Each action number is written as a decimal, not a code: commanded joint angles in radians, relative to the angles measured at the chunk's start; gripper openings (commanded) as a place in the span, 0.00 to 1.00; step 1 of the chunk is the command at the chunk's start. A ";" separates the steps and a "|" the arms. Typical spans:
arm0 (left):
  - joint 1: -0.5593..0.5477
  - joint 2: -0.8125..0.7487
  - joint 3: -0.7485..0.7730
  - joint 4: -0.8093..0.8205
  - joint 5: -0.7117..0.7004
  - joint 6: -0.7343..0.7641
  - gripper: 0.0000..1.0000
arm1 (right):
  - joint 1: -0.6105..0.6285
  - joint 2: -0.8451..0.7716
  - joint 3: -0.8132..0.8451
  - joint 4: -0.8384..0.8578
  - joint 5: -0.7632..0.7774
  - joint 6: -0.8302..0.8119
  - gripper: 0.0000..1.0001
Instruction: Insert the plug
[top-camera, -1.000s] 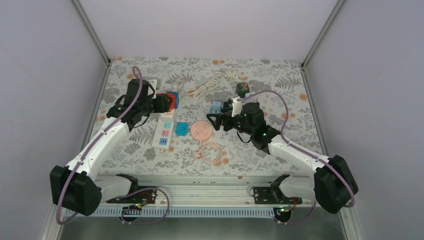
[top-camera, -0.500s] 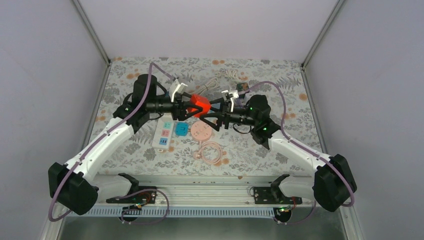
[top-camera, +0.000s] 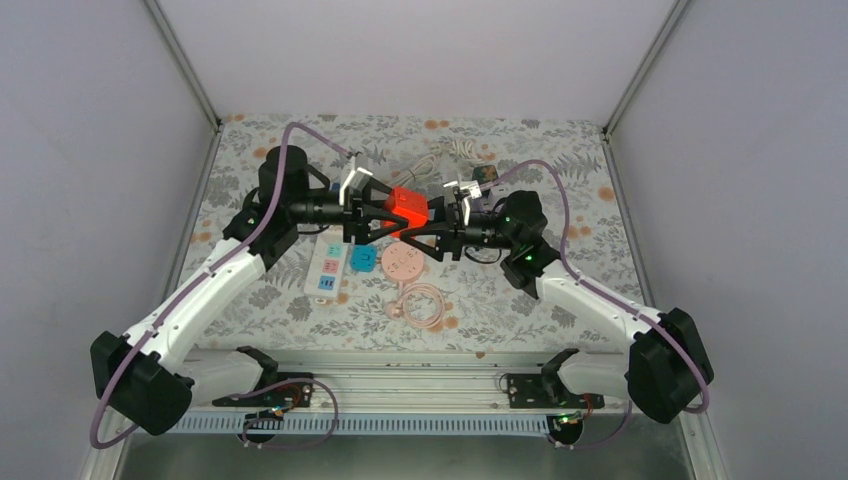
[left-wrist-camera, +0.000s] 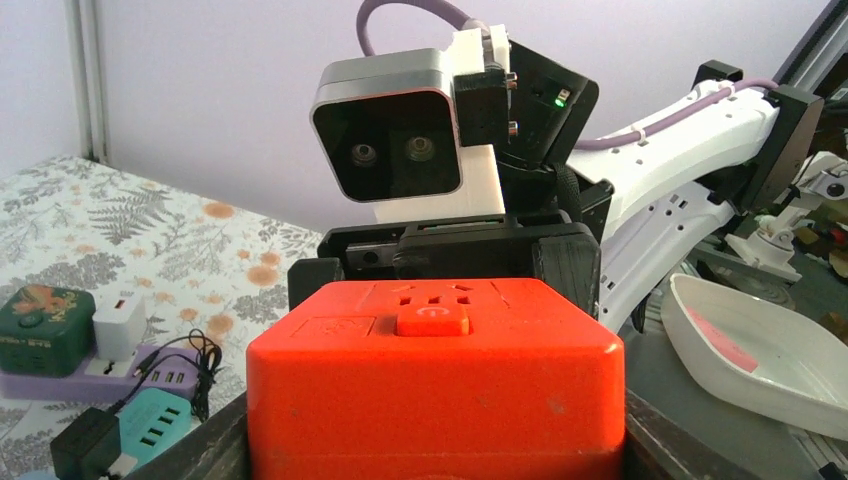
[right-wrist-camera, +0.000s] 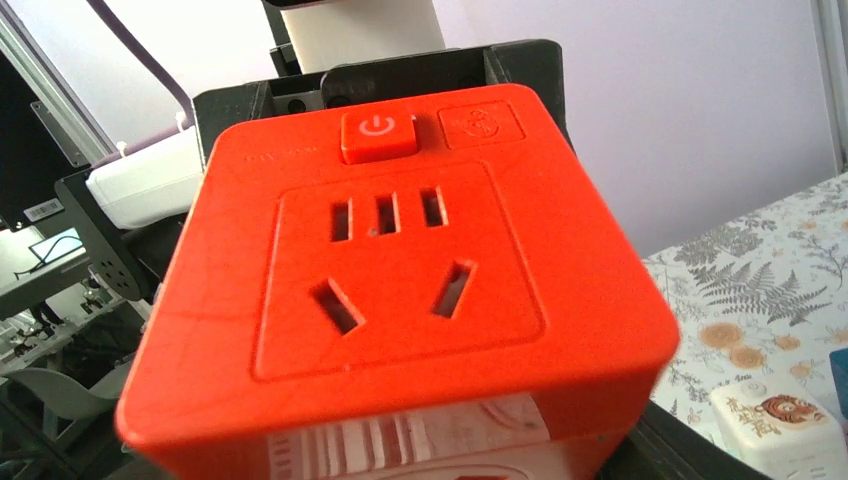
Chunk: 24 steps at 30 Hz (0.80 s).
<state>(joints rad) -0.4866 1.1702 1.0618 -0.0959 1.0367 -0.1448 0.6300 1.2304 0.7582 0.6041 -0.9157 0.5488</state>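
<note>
The plug is a red cube (top-camera: 408, 207) with a power button and socket slots on one face, held in the air above the middle of the table. My left gripper (top-camera: 385, 213) comes in from the left and is shut on it; in the left wrist view the red cube (left-wrist-camera: 435, 380) fills the gap between the dark fingers. My right gripper (top-camera: 428, 222) meets it from the right, its jaws closed against the cube's sides. The right wrist view shows the cube's socket face (right-wrist-camera: 390, 270) close up. A white power strip (top-camera: 327, 265) lies on the table below left.
On the floral table lie a teal cube (top-camera: 362, 258), a pink round adapter (top-camera: 404, 262), a coiled pink cable (top-camera: 422, 303), a white cable (top-camera: 415, 175) and a green cube (top-camera: 487, 177) at the back. Grey walls stand on three sides.
The left arm lifted the red cube from the back left to the centre. The right gripper came up to meet it and narrowed its wide-open jaws onto the cube.
</note>
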 joint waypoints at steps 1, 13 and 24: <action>-0.002 -0.032 0.013 0.066 0.038 0.001 0.48 | 0.009 -0.007 0.016 0.118 -0.032 0.035 0.58; -0.003 -0.068 -0.016 0.008 -0.224 -0.015 0.90 | 0.008 -0.041 0.023 -0.068 0.114 -0.197 0.29; 0.006 -0.053 0.026 -0.217 -0.612 -0.017 1.00 | 0.027 -0.002 0.057 -0.375 0.473 -0.564 0.29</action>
<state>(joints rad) -0.4862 1.0794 1.0386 -0.1883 0.5488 -0.1684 0.6357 1.2129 0.7742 0.2882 -0.5781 0.1280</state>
